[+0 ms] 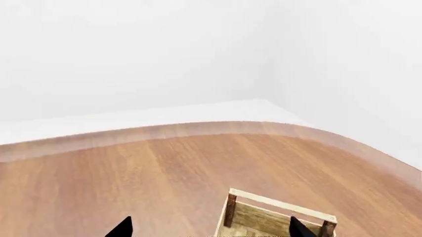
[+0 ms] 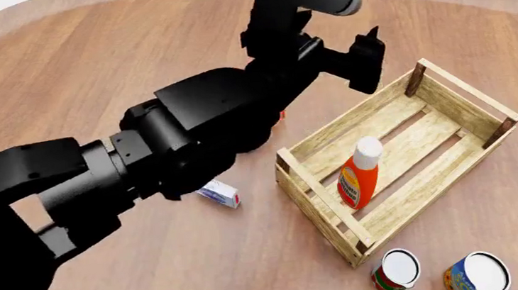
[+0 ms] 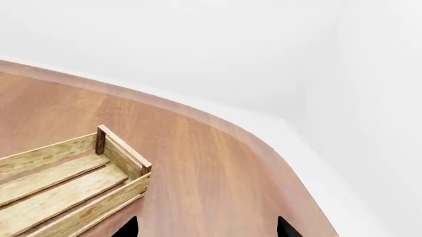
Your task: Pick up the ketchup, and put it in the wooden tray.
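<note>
1. Already the orange-red plastic ketchup bottle with white cap point(image 2: 360, 174) stands upright inside the light-wood slatted wooden tray point(image 2: 316, 189).
2. Above the tray, the left gripper point(image 2: 367, 55) is spread, grasping nothing.
3. Nothing appears left but withdrawing; the right gripper point(image 3: 205, 228) shows parted fingertips.

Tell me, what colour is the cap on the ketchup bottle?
White, atop the orange-red ketchup bottle; the head view shows it best.

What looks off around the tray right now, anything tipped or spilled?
Nothing spilled. The ketchup stands inside the wooden tray, upright. A small white box lies flat on the table beside the tray, and two cans stand upright in front.
</note>
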Available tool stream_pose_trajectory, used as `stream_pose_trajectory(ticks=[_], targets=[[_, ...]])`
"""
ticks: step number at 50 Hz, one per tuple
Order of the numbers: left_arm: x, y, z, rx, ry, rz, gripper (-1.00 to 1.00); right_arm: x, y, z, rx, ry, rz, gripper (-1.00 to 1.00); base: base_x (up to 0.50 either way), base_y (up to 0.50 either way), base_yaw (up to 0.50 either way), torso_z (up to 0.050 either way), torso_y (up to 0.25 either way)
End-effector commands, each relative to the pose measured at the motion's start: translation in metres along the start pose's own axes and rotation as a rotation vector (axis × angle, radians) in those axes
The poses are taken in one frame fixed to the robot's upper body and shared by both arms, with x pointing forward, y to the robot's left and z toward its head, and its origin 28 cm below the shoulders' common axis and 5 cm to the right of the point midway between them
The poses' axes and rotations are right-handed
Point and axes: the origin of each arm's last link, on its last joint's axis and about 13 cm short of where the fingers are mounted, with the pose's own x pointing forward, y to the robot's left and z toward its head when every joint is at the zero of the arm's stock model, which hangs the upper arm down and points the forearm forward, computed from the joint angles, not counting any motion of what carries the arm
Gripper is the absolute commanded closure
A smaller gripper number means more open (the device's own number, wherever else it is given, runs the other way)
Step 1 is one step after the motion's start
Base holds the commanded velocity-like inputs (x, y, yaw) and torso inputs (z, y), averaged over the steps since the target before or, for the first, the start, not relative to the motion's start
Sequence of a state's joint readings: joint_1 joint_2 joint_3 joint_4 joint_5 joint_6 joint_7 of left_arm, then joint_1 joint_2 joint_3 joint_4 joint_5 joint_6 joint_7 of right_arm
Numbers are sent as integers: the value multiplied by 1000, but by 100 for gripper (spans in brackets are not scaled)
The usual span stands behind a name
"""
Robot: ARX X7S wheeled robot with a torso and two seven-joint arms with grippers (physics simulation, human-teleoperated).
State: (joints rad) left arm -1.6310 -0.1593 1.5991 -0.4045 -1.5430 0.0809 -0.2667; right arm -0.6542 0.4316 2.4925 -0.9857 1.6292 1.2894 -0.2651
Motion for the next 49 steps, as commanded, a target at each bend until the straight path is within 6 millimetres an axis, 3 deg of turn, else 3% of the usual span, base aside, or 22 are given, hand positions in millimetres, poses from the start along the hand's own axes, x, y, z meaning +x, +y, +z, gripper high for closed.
stream_pose_trajectory(ticks=[1,3,5,7,10,17,19,21,22,23,25,27,28,36,49], targets=[[-62,23,9,117,-16,157,-100,48,49,8,87,-53,93,-100,0,0,0,0,0],[-77,26,5,132,-13,183,-100,48,49,8,77,-50,98,-100,0,0,0,0,0],[-92,28,1,134,-6,204,-100,33,27,15,44,-45,133,-100,0,0,0,0,0],[-105,31,-3,138,0,228,-100,26,24,19,-1,-40,155,-100,0,0,0,0,0],[-127,35,-14,140,17,271,-100,35,41,19,-47,-20,185,-100,0,0,0,0,0],[-163,40,-32,115,55,339,-100,48,56,21,-63,-11,225,-100,0,0,0,0,0],[-174,38,-34,108,59,349,-100,72,69,28,-92,-135,111,-100,0,0,0,0,0],[-183,36,-36,104,61,356,-100,98,75,38,31,-296,-205,-100,0,0,0,0,0],[-187,35,-36,103,61,360,-100,111,77,44,107,-354,-264,-100,0,0,0,0,0],[-190,34,-37,101,61,363,-100,121,83,47,161,-373,-264,-100,0,0,0,0,0],[-196,33,-37,91,59,381,-100,132,109,31,109,-236,-81,-100,0,0,0,0,0],[-200,32,-38,85,57,391,-100,126,138,8,-8,-51,212,-100,0,0,0,0,0],[-202,32,-38,79,55,398,-100,123,137,7,-5,-46,232,-100,0,0,0,0,0],[-210,35,-43,52,48,455,-100,90,110,5,41,-84,220,-100,0,0,0,0,0],[-219,37,-44,27,39,504,-100,81,105,1,47,-89,223,-100,0,0,0,0,0]])
